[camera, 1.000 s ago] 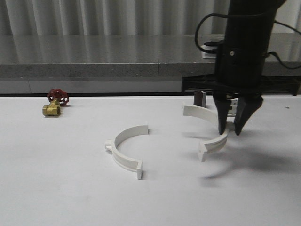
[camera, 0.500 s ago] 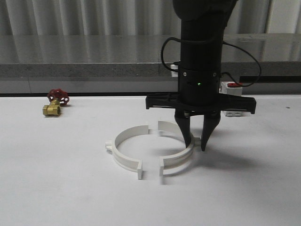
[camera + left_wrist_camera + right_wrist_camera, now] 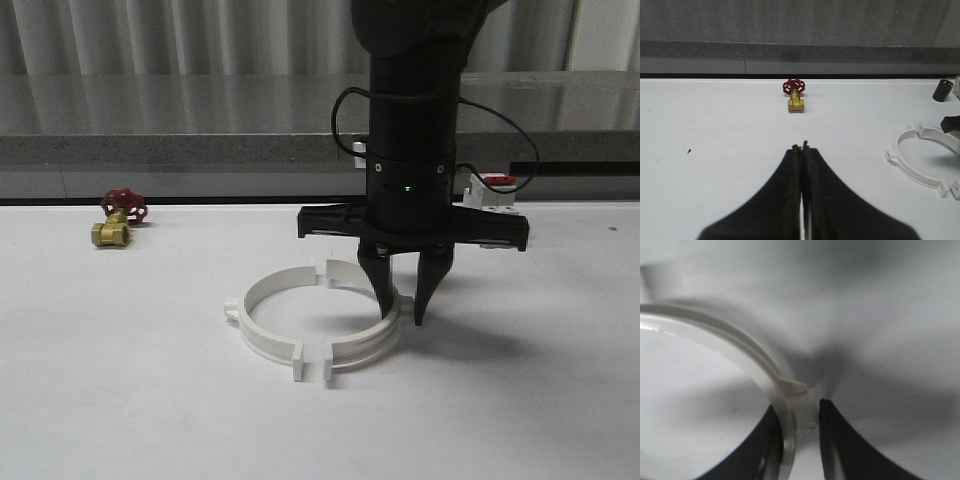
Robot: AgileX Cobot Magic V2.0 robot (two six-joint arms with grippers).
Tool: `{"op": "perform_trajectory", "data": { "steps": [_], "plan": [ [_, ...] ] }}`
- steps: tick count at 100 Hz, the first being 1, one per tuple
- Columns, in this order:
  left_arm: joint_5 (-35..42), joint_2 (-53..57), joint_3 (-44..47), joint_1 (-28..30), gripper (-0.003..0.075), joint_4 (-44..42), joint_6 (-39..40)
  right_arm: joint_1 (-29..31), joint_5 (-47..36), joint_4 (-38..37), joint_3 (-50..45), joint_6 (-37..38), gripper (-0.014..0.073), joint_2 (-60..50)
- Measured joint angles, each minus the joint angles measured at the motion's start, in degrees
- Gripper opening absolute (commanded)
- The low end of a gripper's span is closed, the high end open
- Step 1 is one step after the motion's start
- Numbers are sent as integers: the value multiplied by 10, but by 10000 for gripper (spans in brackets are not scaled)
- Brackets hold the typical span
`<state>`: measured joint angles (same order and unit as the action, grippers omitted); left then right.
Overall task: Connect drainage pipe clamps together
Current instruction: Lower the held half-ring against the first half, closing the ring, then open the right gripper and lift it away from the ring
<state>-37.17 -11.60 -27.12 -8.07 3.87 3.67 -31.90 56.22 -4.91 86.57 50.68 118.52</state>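
On the white table [image 3: 120, 400], nearest the camera, lie the front ends of two white half-rings, their flat end flanges facing each other across a narrow gap. The left half-ring [image 3: 262, 322] rests flat with a small tab sticking out on its outer side. The right half-ring [image 3: 362, 343] curves the other way, so the pair nearly form a full ring; at the far side their ends also stand just apart.

The right gripper [image 3: 399, 297] points straight down over the right half-ring, its jaws pinching the band, one finger inside the curve and one outside. In the right wrist view the band [image 3: 740, 347] runs between the dark fingers [image 3: 840, 450], beside a small outer tab.

The left gripper [image 3: 803, 148] hangs over bare table with its jaws pressed together, holding nothing.

Farther back on the left sits a brass valve [image 3: 118, 222] with a red handwheel. Behind the right arm stands a white box [image 3: 490, 193] with a red switch, near the grey counter [image 3: 180, 150].
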Motion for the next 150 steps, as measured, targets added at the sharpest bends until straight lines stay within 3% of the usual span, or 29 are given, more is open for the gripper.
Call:
{"op": "perform_trajectory", "data": {
  "steps": [65,72,89,110,119,126,150],
  "plan": [
    [0,0,0,0,-20,0,0,0,-14,18,1,0,104,10],
    [0,0,0,0,-20,0,0,0,-14,18,1,0,159,10],
    [0,0,0,0,-20,0,0,0,-15,18,3,-11,463,11],
    [0,0,0,0,-20,0,0,0,-22,17,3,-26,495,9],
    [0,0,0,0,-20,0,0,0,-22,15,3,-69,457,-3],
    [0,0,0,0,-20,0,0,0,-19,14,3,-131,377,-20],
    [0,0,0,0,-20,0,0,11,12,14,3,-305,5,-80]
  ]
}}
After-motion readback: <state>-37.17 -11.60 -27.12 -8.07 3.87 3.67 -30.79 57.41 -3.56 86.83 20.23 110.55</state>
